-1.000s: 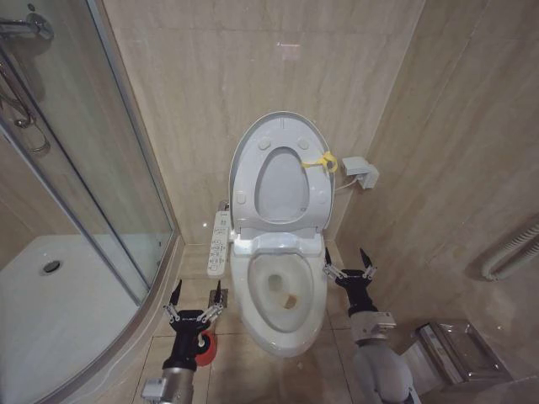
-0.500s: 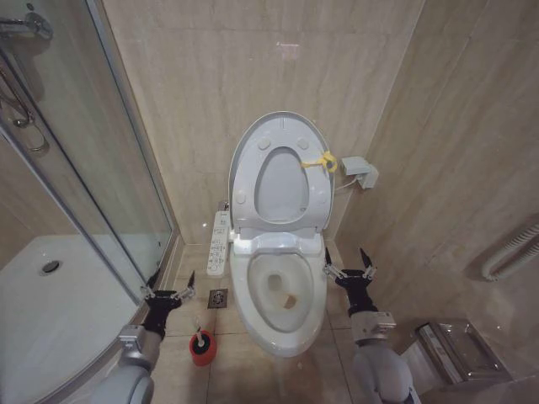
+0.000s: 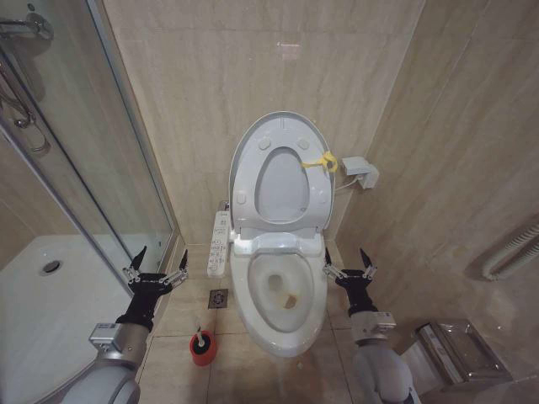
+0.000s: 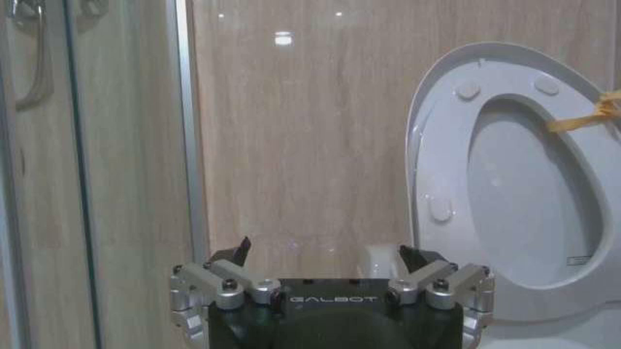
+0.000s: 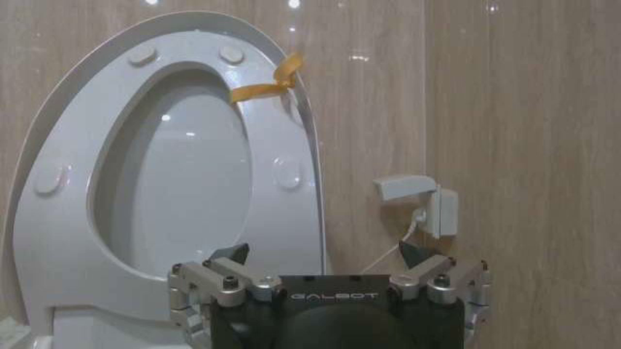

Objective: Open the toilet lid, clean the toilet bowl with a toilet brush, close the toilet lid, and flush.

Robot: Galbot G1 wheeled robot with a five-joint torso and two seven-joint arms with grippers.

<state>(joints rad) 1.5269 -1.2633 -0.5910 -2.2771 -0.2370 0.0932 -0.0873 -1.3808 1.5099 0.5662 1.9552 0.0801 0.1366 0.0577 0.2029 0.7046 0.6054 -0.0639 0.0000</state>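
The toilet lid [image 3: 282,187] stands upright against the wall with the ring seat [image 3: 246,181] raised in front of it and a yellow tag [image 3: 321,161] at its rim. Below, the toilet bowl [image 3: 282,290] lies uncovered, with its button panel [image 3: 218,244] alongside. The toilet brush [image 3: 200,342] stands in its red holder on the floor, left of the bowl. My left gripper [image 3: 156,271] hovers open above and to the left of the brush, near the shower door. My right gripper [image 3: 347,264] is open beside the bowl's right rim. The left wrist view shows the left gripper [image 4: 325,254] facing the wall beside the lid [image 4: 529,189]. The right gripper [image 5: 325,254] points at the raised lid [image 5: 185,174].
A glass shower enclosure [image 3: 101,168] bounds the left side. A floor drain [image 3: 218,297] sits between the panel and the brush. A wall box [image 3: 360,172] with a cable hangs right of the lid, a metal rack [image 3: 455,349] lies at the lower right.
My left gripper has pulled away from above the red brush holder, going left toward the shower door, with nothing in it. The brush stays in its holder. The right arm has not moved.
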